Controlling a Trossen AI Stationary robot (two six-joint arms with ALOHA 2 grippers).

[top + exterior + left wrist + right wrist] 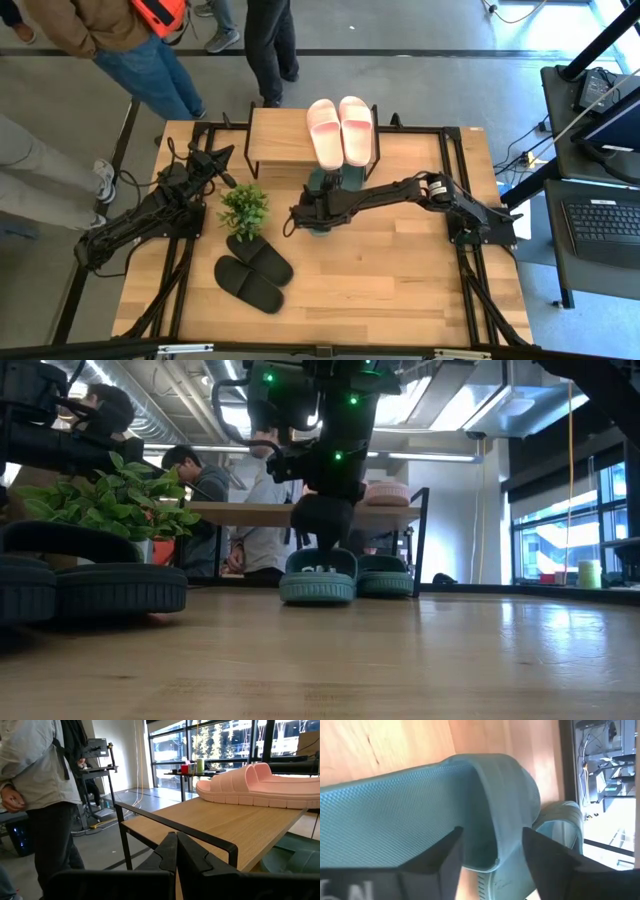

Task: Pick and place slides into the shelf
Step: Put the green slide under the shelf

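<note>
From above, the right end effector [312, 208] is over a green slide [322, 186] on the worktop [400, 280], just in front of the shelf [275, 140], but the arm hides most of that slide. The right wrist view fills the gap: its two dark fingers [440, 857] stand apart on either side of the green slide's [420, 810] strap, neither visibly pressing on it, and a second green slide [560, 827] lies just beyond. The low view shows both green slides [318, 575] flat on the worktop side by side under the shelf's edge, the end effector opening over the nearer one. The pink pair [340, 130] sits on the shelf top, beyond the right end effector; the left wrist view sees it [260, 785] from the side. The black pair [255, 270] lies on the worktop beside a small potted plant [244, 208], between the two arms. The left end effector [222, 160] waits with its fingers [172, 855] together, near the shelf's corner. The worktop is pale wood with a black frame. Beyond it, several people [150, 50] stand on a grey floor, and large windows [220, 745] show behind.
</note>
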